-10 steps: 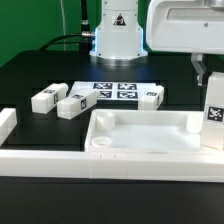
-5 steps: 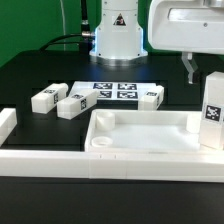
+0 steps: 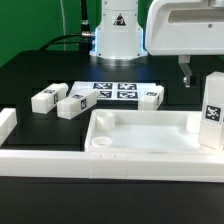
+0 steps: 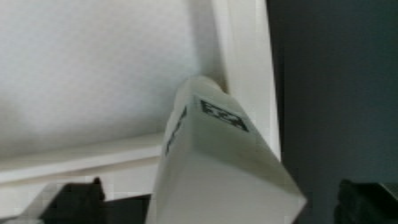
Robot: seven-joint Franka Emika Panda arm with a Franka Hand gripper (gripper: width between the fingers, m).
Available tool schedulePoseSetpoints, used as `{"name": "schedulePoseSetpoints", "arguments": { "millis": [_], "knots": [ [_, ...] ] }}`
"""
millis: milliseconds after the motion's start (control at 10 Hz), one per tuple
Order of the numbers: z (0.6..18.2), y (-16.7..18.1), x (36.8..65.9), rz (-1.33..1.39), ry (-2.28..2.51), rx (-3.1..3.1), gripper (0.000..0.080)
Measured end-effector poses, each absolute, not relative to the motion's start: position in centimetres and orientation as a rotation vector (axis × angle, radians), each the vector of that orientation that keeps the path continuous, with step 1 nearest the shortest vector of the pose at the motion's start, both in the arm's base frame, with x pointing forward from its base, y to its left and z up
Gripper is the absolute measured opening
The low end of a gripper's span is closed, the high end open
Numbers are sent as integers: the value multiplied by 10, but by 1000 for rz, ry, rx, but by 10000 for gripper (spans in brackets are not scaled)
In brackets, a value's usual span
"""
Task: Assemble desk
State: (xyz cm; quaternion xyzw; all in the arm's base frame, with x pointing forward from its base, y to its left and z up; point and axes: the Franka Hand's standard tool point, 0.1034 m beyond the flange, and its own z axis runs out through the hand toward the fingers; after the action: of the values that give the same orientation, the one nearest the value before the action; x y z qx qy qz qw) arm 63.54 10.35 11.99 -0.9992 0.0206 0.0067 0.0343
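Note:
The white desk panel (image 3: 140, 135) lies rim-up at the front of the table. One white tagged leg (image 3: 213, 112) stands upright in its corner at the exterior view's right. My gripper (image 3: 200, 72) hangs just above that leg's top, open, with one dark finger (image 3: 184, 69) clear of the leg on its left; the other finger is hidden. In the wrist view the leg (image 4: 222, 140) rises between the two dark fingertips (image 4: 71, 203), with a gap on each side, and the panel (image 4: 89, 80) lies beyond it. Three loose legs (image 3: 46, 98) (image 3: 72, 103) (image 3: 148, 96) lie behind the panel.
The marker board (image 3: 112, 90) lies flat between the loose legs. A long low white border bar (image 3: 50, 160) runs along the front, with a short one (image 3: 8, 122) at the exterior view's left. The arm's base (image 3: 117, 35) stands at the back.
The jaws have opened off the upright leg; the visible finger has swung away to the exterior view's left. The leg stays standing in the corner socket.

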Motion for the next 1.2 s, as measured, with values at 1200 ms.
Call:
{"name": "schedulePoseSetpoints", "arguments": {
  "millis": [1200],
  "knots": [
    [115,103,635,-27,-1085,-2905,648]
  ]
}}
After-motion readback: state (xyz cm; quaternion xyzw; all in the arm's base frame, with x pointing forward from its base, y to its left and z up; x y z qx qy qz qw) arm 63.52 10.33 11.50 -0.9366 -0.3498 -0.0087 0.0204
